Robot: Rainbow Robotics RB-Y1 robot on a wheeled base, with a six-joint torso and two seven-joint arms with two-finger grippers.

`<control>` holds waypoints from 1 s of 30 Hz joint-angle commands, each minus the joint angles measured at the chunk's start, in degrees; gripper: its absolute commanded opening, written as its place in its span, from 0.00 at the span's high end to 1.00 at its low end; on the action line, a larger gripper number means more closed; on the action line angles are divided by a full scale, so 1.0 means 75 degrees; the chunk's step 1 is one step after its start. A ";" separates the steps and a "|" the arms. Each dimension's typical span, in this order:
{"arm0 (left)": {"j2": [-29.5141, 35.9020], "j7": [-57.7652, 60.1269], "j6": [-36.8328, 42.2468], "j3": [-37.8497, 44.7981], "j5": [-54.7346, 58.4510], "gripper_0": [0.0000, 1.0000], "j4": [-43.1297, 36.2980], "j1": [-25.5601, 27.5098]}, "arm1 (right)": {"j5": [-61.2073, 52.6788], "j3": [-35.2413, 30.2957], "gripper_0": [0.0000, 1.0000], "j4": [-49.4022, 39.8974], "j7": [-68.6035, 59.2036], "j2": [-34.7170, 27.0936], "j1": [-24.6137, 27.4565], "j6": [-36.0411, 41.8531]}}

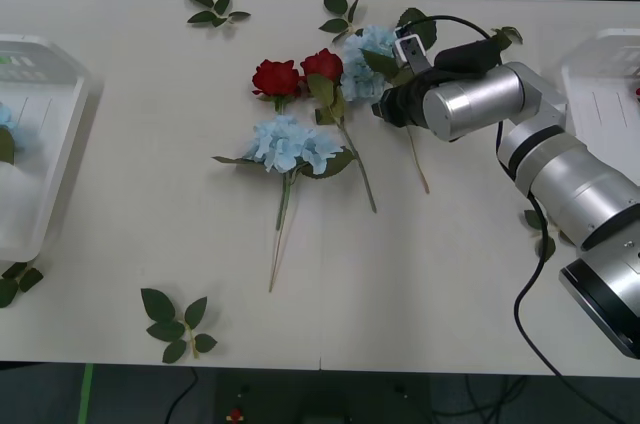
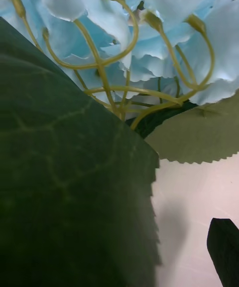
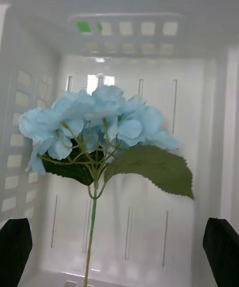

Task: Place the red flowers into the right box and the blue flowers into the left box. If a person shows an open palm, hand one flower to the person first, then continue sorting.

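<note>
The right hand is buried in a blue hydrangea mid-bench; it's open. Petals look soft and crushable, so the thin stem is probably best gripped. The left hand is spread open over the left box, where another hydrangea lies.

The left box sits at the table's left edge, with one of the blue flowers lying in it; the right box sits at the right edge; two red flowers lie side by side near the middle of the table, toward the far edge; a blue flower lies just in front of them, its stem running toward the near edge; another blue flower lies just right of the red pair, with the right gripper at its right side; leaf sprigs lie by the far edge, another sprig near the near-left corner.
</note>
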 commanded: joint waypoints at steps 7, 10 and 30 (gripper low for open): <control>0.0250 0.0208 0.1898 0.0095 0.0398 0.00 -0.0218 -0.2511 | 0.0028 0.0293 1.00 0.0002 -0.0143 0.0176 -0.0409 -0.0187; 0.0250 0.1064 0.2004 -0.0291 0.0926 0.00 -0.0218 -0.2886 | 0.0016 0.0293 1.00 0.0002 -0.0178 0.0164 -0.0409 -0.0187; 0.0250 0.6349 0.0891 -0.5248 0.2414 0.00 -0.0476 -0.5640 | 0.0063 0.0305 1.00 0.0002 -0.0295 0.0141 -0.0386 -0.0316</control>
